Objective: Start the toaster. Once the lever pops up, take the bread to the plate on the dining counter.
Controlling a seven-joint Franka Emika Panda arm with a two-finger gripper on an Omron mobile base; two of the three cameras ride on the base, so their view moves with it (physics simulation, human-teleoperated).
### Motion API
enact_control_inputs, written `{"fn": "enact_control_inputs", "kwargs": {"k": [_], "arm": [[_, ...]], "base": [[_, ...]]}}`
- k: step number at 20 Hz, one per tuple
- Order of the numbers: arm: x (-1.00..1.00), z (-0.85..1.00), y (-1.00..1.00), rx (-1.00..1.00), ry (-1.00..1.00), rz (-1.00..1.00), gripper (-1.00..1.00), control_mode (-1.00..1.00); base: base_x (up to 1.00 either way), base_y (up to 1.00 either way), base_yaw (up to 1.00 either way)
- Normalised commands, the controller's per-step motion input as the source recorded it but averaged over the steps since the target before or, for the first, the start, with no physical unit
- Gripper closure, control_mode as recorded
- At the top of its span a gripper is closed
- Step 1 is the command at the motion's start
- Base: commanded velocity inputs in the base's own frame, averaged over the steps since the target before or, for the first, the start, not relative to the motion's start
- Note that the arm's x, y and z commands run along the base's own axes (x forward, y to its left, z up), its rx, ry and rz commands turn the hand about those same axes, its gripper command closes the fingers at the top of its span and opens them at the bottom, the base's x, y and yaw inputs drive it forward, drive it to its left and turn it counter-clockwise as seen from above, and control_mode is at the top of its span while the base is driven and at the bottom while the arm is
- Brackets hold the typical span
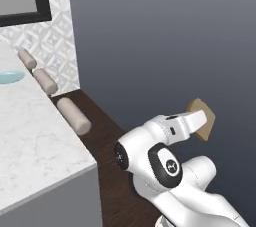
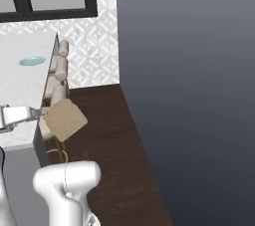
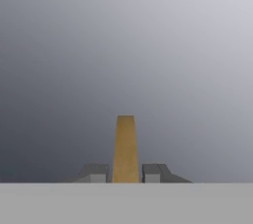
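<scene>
Grip: gripper [image 3: 125,178] fingers clamp the bread [image 2: 64,119] edge-on, held in the air beside the counter [image 1: 35,141].
Plate: plate [image 2: 32,61] sits far along the counter.
Advice: carry level, lower gently, release only over the plate.

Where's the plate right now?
The plate lies flat on the white dining counter at the far left of the right base view, near the patterned wall, well beyond the bread that the gripper holds.
</scene>
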Motion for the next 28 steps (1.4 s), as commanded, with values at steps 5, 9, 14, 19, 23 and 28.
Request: {"fn": "enact_control_inputs", "kwargs": {"k": [5, 9, 14, 19, 23, 28], "arm": [[0.00, 0.00, 0.00, 0.00, 0.00, 0.00, 1.00, 1.00], [0.00, 0.00, 0.00, 0.00, 0.00, 0.00, 1.00, 1.00], [0.00, 0.00, 0.00, 0.00, 0.00, 0.00, 1.00, 1.00], [0.00, 0.00, 0.00, 0.00, 0.00, 0.00, 1.00, 1.00], [0.00, 0.00, 0.00, 0.00, 0.00, 0.00, 1.00, 1.00], [0.00, 0.00, 0.00, 0.00, 0.00, 0.00, 1.00, 1.00]], "base": [[0.99, -0.28, 0.09], [1.00, -0.26, 0.09], [1.00, -0.16, 0.07], [1.00, 0.00, 0.07], [1.00, 0.00, 0.10], [1.00, 0.05, 0.14]]}}
